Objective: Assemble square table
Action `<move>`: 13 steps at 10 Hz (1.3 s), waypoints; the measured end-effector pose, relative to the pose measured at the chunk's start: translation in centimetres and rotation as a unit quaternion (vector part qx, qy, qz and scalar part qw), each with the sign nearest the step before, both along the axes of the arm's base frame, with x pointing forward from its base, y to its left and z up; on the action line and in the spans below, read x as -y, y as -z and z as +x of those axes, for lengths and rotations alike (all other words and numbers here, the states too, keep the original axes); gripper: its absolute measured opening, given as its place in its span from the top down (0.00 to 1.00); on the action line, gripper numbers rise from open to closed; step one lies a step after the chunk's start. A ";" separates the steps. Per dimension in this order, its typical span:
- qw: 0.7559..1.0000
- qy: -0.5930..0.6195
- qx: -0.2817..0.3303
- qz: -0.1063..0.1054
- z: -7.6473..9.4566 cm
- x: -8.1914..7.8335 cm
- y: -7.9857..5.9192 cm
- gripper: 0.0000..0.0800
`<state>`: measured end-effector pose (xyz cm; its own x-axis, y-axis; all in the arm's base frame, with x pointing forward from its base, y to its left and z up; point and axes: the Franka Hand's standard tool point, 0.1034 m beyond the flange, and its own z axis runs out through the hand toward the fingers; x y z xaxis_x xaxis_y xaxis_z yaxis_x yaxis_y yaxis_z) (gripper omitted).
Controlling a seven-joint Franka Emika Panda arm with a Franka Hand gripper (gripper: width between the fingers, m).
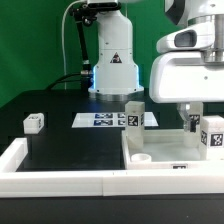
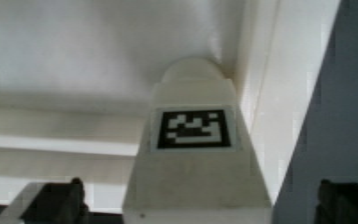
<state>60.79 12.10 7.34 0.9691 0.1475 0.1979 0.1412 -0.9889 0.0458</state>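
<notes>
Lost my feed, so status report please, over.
Pincer open, empty. Tagged leg between the jaws, not gripped. Nothing seen in the way.

One square table slab (image 1: 165, 148) sits on the one black worktop (image 1: 70, 145), along with one marker board (image 1: 100, 120) and one long white rail (image 1: 70, 182). Four tagged leg blocks can be counted: the left leg block (image 1: 35, 122), the upright leg block (image 1: 134, 113) and the two right leg blocks (image 1: 212, 136). The wrist view gives one near leg block (image 2: 194, 180) carrying one tag (image 2: 195, 130), and one pincer (image 2: 202, 205) with two fingertips (image 2: 55, 203).
</notes>
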 end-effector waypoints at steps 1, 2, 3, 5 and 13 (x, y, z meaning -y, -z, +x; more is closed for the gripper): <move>1.000 0.003 0.000 0.001 0.0 0.0 0.0 0.19; 1.000 0.003 0.000 0.001 0.0 0.0 0.0 0.33; 1.000 0.003 0.000 0.001 0.0 0.0 0.0 0.50; 1.000 0.003 0.000 0.001 0.0 0.0 0.0 0.64; 0.968 0.248 0.001 0.047 -0.1 0.5 0.1 0.63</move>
<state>60.65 11.62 7.27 0.9157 -0.3545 0.1894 -0.3520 -0.9348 -0.0479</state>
